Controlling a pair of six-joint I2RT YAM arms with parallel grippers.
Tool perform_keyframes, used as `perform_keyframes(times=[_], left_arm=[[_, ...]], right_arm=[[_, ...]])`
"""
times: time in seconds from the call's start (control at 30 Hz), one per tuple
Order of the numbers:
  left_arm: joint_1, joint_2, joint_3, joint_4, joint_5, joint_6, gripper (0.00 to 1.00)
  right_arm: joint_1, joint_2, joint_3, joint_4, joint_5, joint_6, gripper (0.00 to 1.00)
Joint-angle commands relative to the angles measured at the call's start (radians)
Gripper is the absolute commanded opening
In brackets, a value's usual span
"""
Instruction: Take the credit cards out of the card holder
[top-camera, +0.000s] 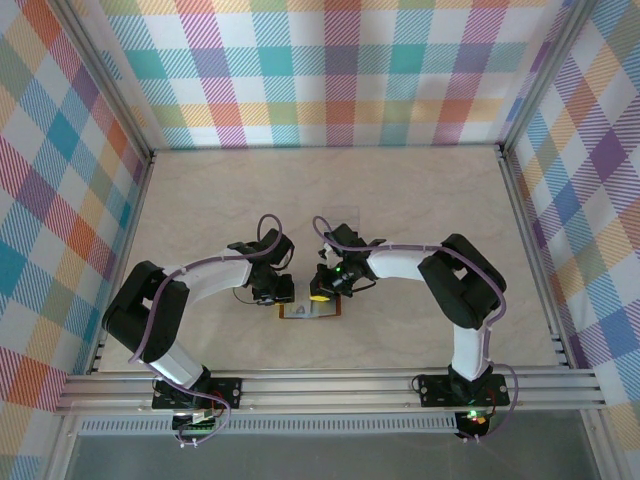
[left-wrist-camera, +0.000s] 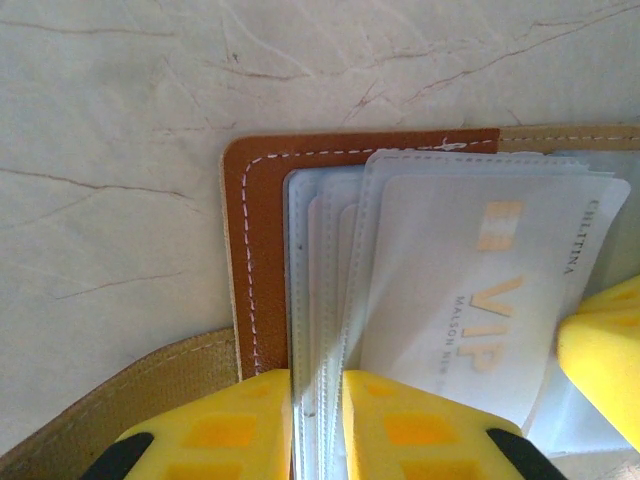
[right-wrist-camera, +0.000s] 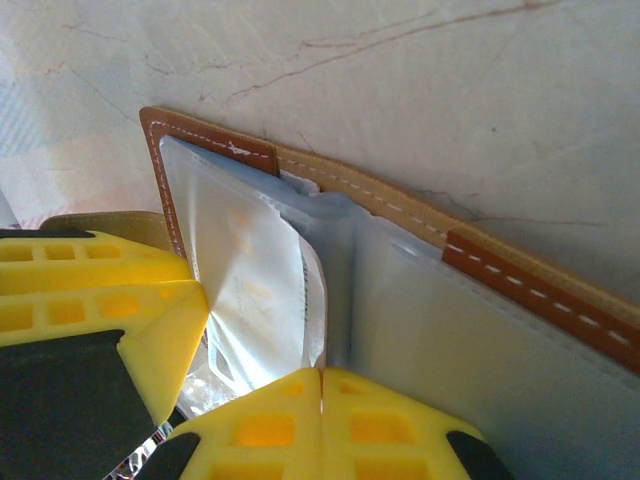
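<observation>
L claw part open over card holder sleeves; R claw shut alongside.

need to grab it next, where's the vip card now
In the left wrist view the vip card lies in a clear sleeve of the open holder, just up and right of the left claw.

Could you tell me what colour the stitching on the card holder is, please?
White stitching on the reddish-brown card holder, clearest in the left wrist view.
</observation>
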Motion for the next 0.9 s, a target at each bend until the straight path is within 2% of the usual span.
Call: perform_keyframes(times=[0.0,0.47,0.63,0.87], left_arm=[[-0.013,0.048,-0.025,-0.026,-0.031,0.006,0.20],[-0.013,0.045,-0.015,-0.033,-0.028,0.010,0.20],[-0.015,0.038,-0.012,-0.032,-0.021,0.011,0.20],[-0.019,0.050,-0.008,-0.024,-0.013,0.011,0.20]], right_arm=[[-0.011,-0.046,0.001,-0.090,0.054,-0.032,0.01],[-0.025,-0.095,0.084,-0.393,0.234,-0.175,0.00],[-0.026,-0.099,0.107,-0.428,0.226,-0.197,0.00],[-0.024,-0.078,0.047,-0.198,0.059,-0.082,0.23]])
